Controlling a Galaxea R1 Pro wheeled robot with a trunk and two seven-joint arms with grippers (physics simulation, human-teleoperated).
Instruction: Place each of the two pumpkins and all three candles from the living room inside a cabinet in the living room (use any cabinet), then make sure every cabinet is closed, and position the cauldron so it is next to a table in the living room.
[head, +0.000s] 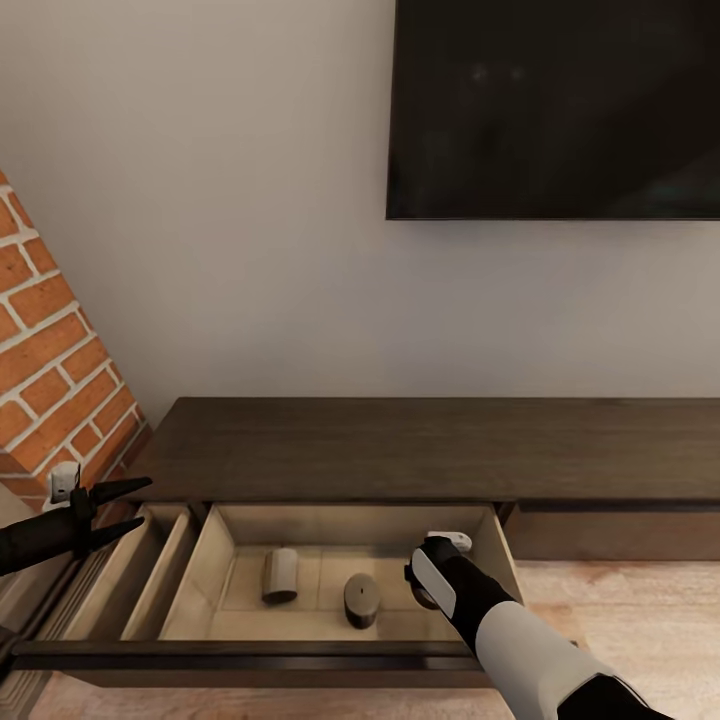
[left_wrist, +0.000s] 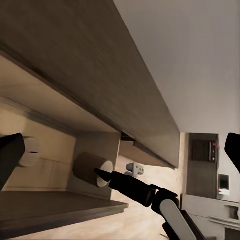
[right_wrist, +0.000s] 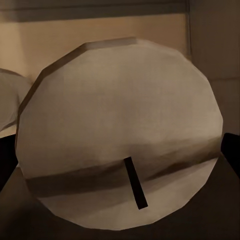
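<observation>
The long dark brown cabinet (head: 400, 450) stands against the wall with one pale-lined drawer (head: 250, 655) pulled out. Two grey-beige candles are inside it: one lies on its side (head: 281, 575), the other (head: 361, 600) sits a little to its right. My right arm reaches into the drawer from the right. In the right wrist view a candle's end face with its dark wick (right_wrist: 120, 130) looms between the spread fingers (right_wrist: 232, 155). My right gripper (left_wrist: 100, 173) holds that candle, a third one. My left gripper (head: 140, 505) hovers open over the drawer's left end.
A red brick wall (head: 50, 350) juts out close on the left beside my left arm. A dark TV screen (head: 550, 100) hangs on the white wall above the cabinet. Pale wooden floor (head: 620, 600) shows at the right. A narrow side compartment (head: 130, 580) adjoins the open drawer.
</observation>
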